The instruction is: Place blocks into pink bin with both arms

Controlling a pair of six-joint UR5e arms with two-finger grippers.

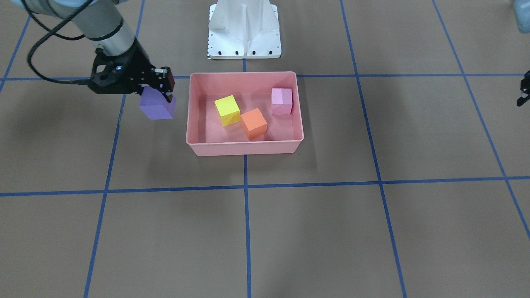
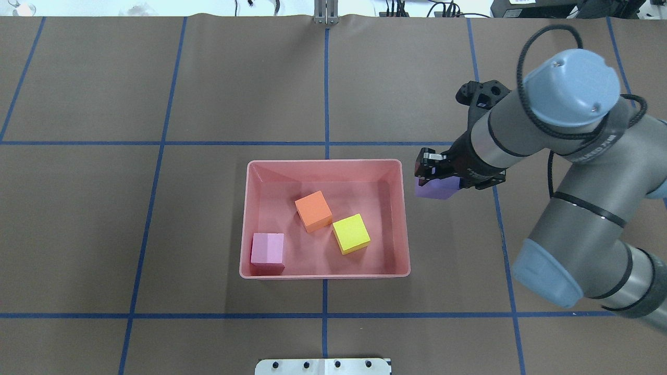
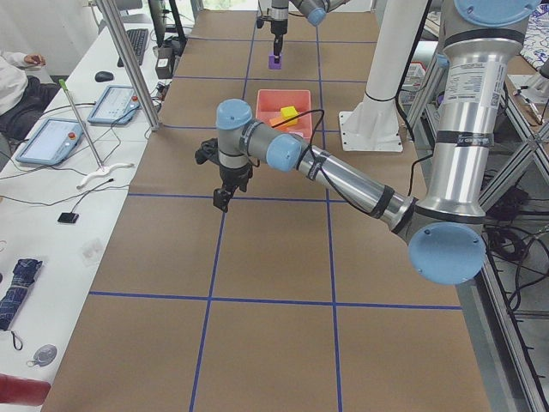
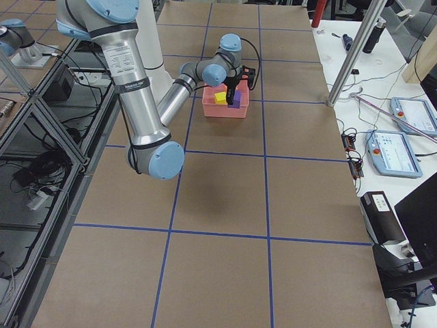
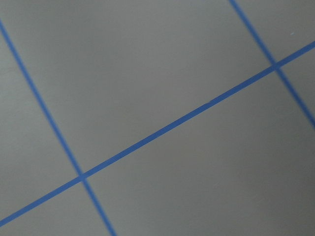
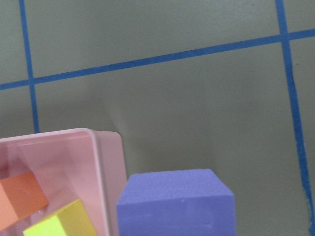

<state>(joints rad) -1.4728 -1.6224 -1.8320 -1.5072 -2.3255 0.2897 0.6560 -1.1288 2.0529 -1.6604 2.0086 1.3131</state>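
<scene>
Beside the pink bin, right fingers clamped on half-hidden purple block; left fingers, open and empty, how wide unclear.

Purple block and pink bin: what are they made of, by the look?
Purple block: possibly foam or painted wood; matte faces, no glare, slightly soft edges. Pink bin: likely moulded plastic; smooth sloping walls with a faint sheen, rolled rim.

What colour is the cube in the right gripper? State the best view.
Purple: the small matte purple cube shows best in the exterior front-facing view.
</scene>
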